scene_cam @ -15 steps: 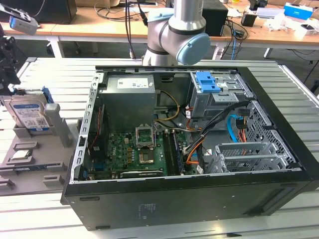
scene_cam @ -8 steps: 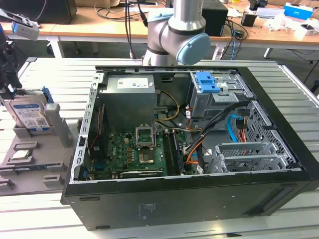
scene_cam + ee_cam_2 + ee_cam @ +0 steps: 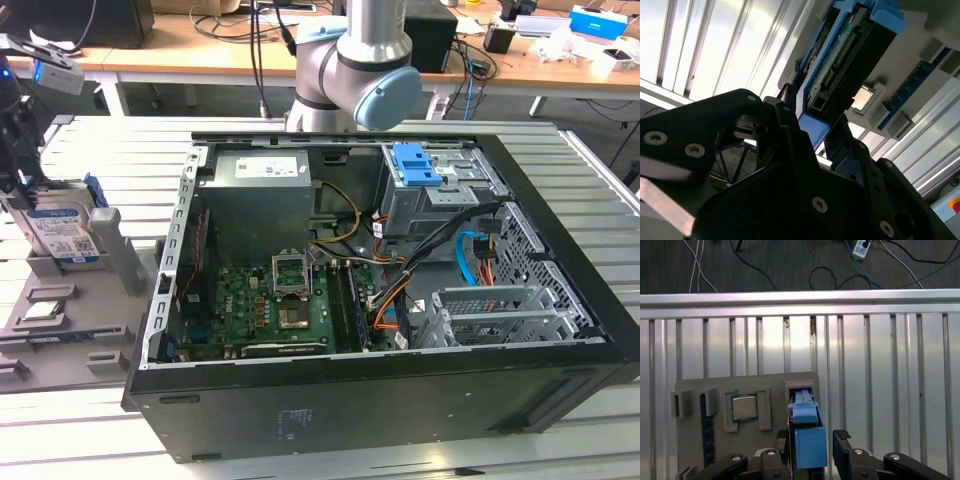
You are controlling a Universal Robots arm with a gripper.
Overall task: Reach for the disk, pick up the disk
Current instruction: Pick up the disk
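The disk [image 3: 62,236] stands on edge in a slot of the grey holder tray [image 3: 70,345] at the exterior view's left, its white-and-blue label facing out. My gripper [image 3: 20,165] hangs dark just above and beside it. In the first wrist view the disk [image 3: 807,437] appears edge-on with its blue rail uppermost. My gripper [image 3: 811,455] straddles it, one black finger [image 3: 841,450] standing a narrow gap off one side and the other close to the opposite side. In the second wrist view the disk [image 3: 842,55] runs between the gripper [image 3: 812,131] jaws, which look open.
An open computer case [image 3: 380,300] fills the table's middle, with a blue bracket [image 3: 415,165] on its drive cage. A small square silver chip [image 3: 744,407] and a blue-edged strip [image 3: 703,432] sit in the tray beside the disk. The slatted metal table edge [image 3: 800,299] lies beyond.
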